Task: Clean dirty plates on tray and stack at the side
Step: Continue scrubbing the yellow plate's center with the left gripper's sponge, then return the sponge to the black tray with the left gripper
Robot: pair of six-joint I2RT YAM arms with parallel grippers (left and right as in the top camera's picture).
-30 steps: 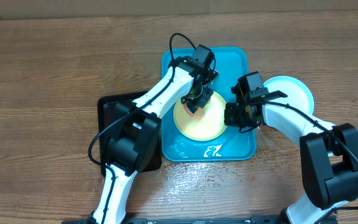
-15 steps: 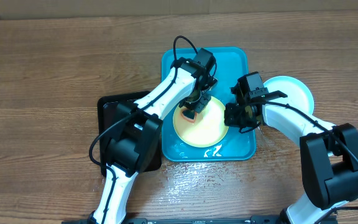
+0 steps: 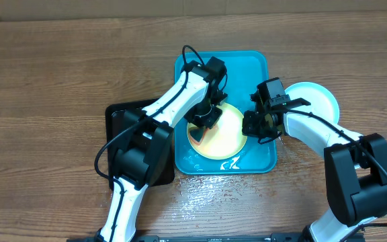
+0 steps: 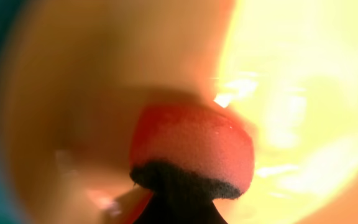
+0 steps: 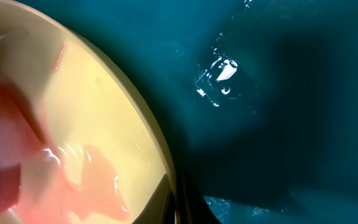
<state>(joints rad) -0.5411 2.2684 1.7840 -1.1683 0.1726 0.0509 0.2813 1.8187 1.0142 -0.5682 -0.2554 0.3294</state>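
Sponge scrubbing on a dirty plate, seen from above and from both wrists. The left gripper [image 3: 205, 115] is closed on a red foam sponge with a black scouring side [image 4: 191, 146], which is pressed onto the left part of a pale yellow-green round plastic plate [image 3: 226, 138]. That plate lies in a large turquoise rectangular plastic tray [image 3: 247, 67] that is wet with droplets. The right gripper [image 3: 255, 126] sits at the plate's right rim and appears pinched on it, though its fingers barely show. A pinkish wet film [image 5: 95, 180] covers part of the plate. A light blue round plate [image 3: 318, 97] rests on the table just beside the tray's right edge.

Likely risks: sideways sponge pressure could pull the wet rim out of the right gripper and send the plate skating across the slick tray. Pressing near the plate's edge could tip it.
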